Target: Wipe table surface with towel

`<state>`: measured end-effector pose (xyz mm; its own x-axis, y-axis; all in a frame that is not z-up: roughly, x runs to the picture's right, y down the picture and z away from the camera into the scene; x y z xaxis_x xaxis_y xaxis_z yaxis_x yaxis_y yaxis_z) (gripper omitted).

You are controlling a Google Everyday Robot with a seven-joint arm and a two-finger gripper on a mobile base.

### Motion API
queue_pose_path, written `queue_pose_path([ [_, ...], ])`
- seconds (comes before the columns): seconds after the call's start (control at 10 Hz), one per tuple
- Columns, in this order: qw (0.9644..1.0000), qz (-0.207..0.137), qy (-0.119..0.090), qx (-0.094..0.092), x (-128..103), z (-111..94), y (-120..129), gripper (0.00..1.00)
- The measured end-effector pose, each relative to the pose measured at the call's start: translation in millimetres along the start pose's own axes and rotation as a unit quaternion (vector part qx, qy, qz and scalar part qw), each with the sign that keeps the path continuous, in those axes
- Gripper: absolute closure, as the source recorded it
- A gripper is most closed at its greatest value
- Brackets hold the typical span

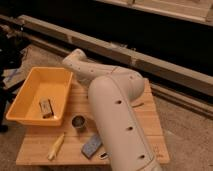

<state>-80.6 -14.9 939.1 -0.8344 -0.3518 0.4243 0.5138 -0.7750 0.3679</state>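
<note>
Tool hidden behind big white arm [120, 125]; jaws fully shut, contents not visible. Towel not in view, so which way it lies from tool cannot be told. Tabletop [145, 120]: pale wooden planks, rectangular. Yellow plastic tub [30, 102] at left edge, small brown-and-white box [46, 107] inside. Dark metal cup [78, 122], flat grey-blue sponge block [91, 145], pale yellow stick-like object [56, 146] on near side.

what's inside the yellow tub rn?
Yellow tub holds one small brown-and-white box near its front; the rest of its floor is bare. Gripper is hidden behind the arm, out of view, over the table.
</note>
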Motion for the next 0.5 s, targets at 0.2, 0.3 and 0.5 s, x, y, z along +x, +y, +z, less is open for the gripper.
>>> queue_pose_path([
  [0.2, 0.9996, 0.023, -0.014, -0.001, -30, 12, 20, 1.00],
  [0.3, 0.9991, 0.035, -0.023, 0.001, -51, 20, 28, 1.00],
  [0.5, 0.9986, 0.038, -0.033, 0.014, -81, 29, 26, 1.00],
])
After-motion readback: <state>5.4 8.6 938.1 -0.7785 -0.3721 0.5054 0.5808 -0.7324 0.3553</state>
